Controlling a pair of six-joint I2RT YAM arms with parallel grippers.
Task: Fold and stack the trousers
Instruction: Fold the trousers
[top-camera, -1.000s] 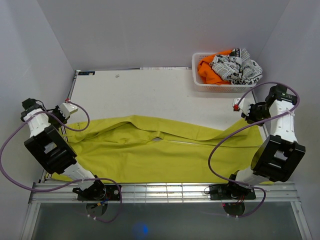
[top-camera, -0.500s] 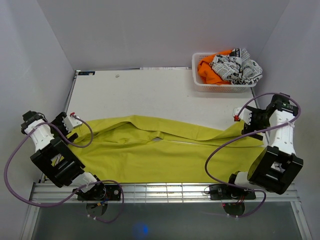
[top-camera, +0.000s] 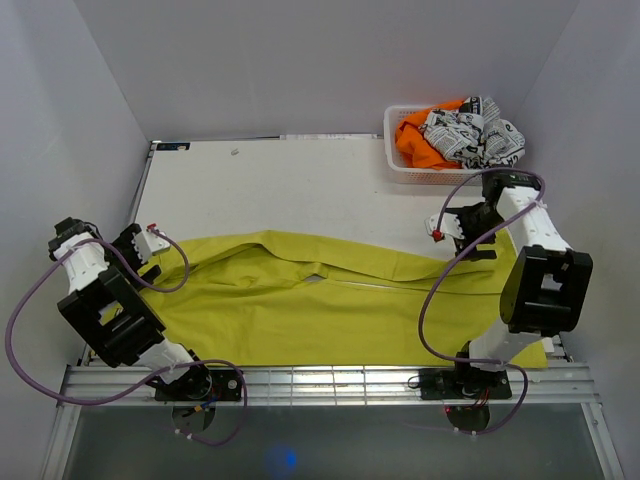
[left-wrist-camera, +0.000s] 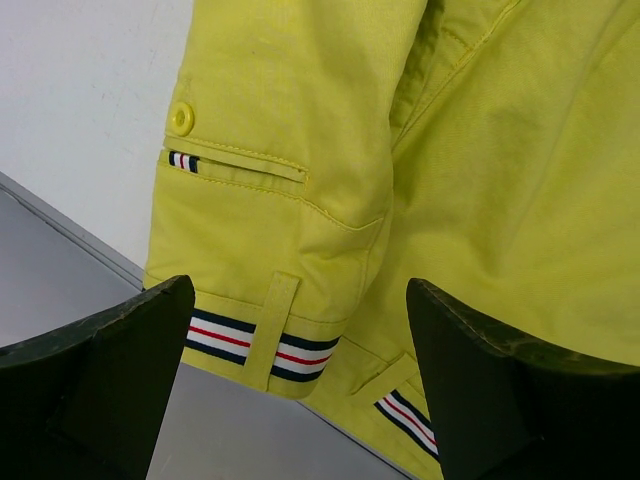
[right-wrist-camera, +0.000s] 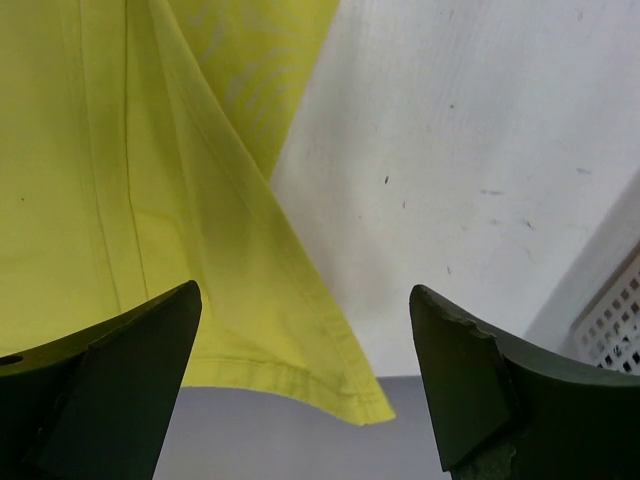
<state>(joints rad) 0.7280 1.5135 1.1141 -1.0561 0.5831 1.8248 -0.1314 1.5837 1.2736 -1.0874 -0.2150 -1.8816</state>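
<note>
1. The mustard-yellow trousers (top-camera: 330, 300) lie spread lengthwise across the near half of the white table (top-camera: 300, 190), waistband on the left and leg ends on the right. The far leg has a long raised fold running along it.
2. The left gripper (top-camera: 145, 255) sits right at the waistband end. In its wrist view the left gripper (left-wrist-camera: 300, 390) is spread wide with nothing pinched, and one dark finger (left-wrist-camera: 100, 370) shows at each bottom corner.
3. Between those fingers you can see the trousers (left-wrist-camera: 450, 180) up close: a waistband edge with navy, white and red striped tape (left-wrist-camera: 265, 345), a belt loop, a yellow button (left-wrist-camera: 181, 118), and a welt pocket with a tiny striped tab.
4. The right gripper (top-camera: 455, 232) is over the leg-end side, near the far edge of the cloth. From its wrist camera the right gripper (right-wrist-camera: 300, 390) is also wide apart and holding nothing.
5. A stitched hem corner of the trousers (right-wrist-camera: 150, 200) lies between the right fingers, with bare table beside it.
6. A white basket (top-camera: 440, 172) sits at the far right corner holding an orange garment (top-camera: 415, 140) and a black-and-white printed cloth (top-camera: 475, 135), well apart from the trousers.
</note>
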